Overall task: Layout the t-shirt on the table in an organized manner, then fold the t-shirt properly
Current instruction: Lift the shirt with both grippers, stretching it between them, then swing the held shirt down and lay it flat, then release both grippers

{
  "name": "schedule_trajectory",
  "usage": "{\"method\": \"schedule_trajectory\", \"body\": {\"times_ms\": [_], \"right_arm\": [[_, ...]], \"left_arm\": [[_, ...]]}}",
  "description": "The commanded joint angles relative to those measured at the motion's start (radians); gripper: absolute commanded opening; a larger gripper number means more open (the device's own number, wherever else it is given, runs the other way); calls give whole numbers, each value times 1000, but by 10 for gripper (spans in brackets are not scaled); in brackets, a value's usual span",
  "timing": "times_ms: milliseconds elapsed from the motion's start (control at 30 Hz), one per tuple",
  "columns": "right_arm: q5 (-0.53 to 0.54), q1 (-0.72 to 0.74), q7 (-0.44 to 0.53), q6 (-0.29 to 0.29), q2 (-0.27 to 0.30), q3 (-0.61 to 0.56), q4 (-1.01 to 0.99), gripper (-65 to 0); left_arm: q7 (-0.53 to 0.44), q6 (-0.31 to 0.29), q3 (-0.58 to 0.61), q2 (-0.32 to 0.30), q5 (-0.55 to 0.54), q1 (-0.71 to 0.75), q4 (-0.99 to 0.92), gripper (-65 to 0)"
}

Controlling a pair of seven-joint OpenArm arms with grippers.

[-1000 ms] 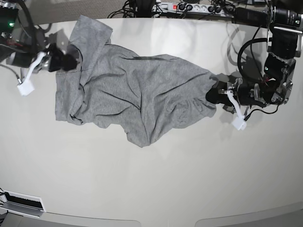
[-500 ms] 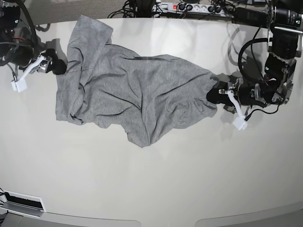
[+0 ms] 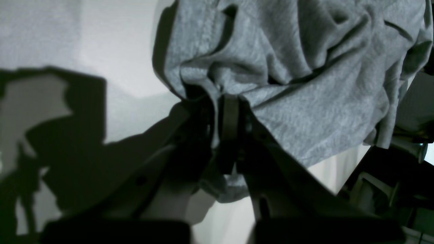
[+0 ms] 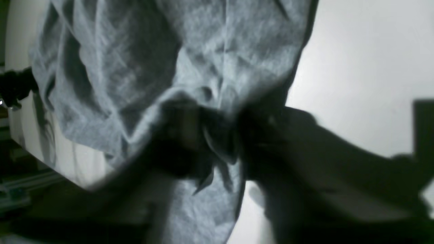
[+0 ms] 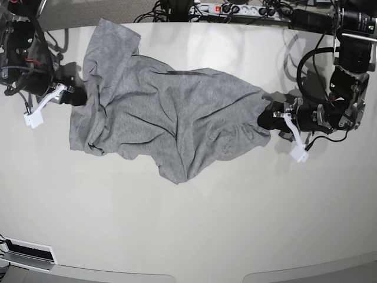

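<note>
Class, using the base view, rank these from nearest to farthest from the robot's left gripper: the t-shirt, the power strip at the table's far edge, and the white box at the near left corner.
From the left gripper:
1. The t-shirt, its edge at the jaws.
2. The power strip, at the far edge.
3. The white box, near left corner, across the table.

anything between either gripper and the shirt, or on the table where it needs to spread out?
Nothing visible. The left gripper is shut on one edge of the crumpled heather-grey cotton t-shirt; the right gripper is at its opposite edge, cloth bunched between its jaws. The glossy off-white table around the shirt shows no other objects.
</note>
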Motion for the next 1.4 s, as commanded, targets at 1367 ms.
{"method": "schedule_trajectory", "body": {"times_ms": [1367], "right_arm": [[10, 874, 31, -24, 478, -136, 302, -650]], "left_arm": [[-150, -86, 218, -174, -108, -1064, 8, -650]]}}
